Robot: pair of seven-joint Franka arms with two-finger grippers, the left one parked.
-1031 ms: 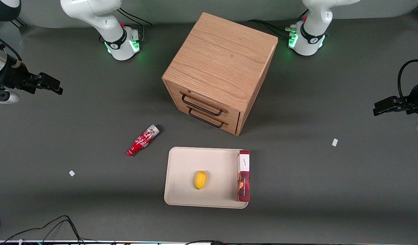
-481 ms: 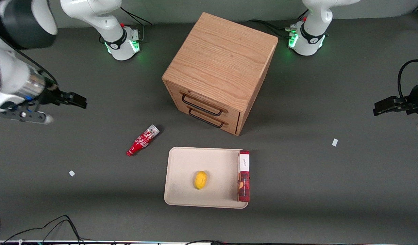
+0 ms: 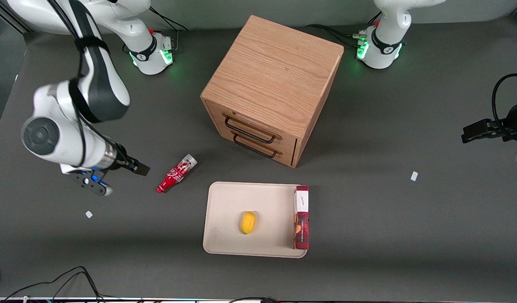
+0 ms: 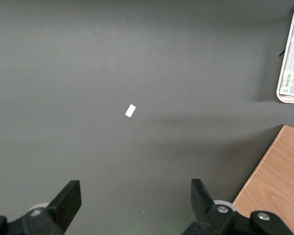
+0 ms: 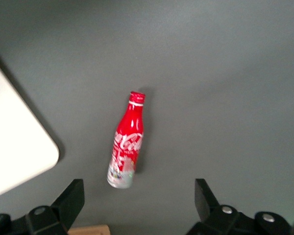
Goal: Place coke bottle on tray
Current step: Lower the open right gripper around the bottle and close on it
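The small red coke bottle (image 3: 176,173) lies on its side on the dark table, beside the tray and nearer to the working arm's end. It also shows in the right wrist view (image 5: 126,141), with its cap pointing away from the fingers. The beige tray (image 3: 229,210) lies in front of the wooden cabinet, nearer to the front camera; one rounded corner of it shows in the right wrist view (image 5: 19,147). My right gripper (image 3: 138,168) hangs above the table, well higher than the bottle and nearer to its base end. It is open and empty, with its jaws wide apart.
A wooden drawer cabinet (image 3: 273,84) with two black handles stands mid-table. On the tray lie a yellow lemon (image 3: 247,222) and a long red box (image 3: 301,216) along one edge. Small white scraps (image 3: 88,214) (image 3: 414,176) lie on the table.
My right arm has swung in from the table's edge toward the bottle and come down nearer to the front camera. The bottle, the tray and the cabinet have not moved.
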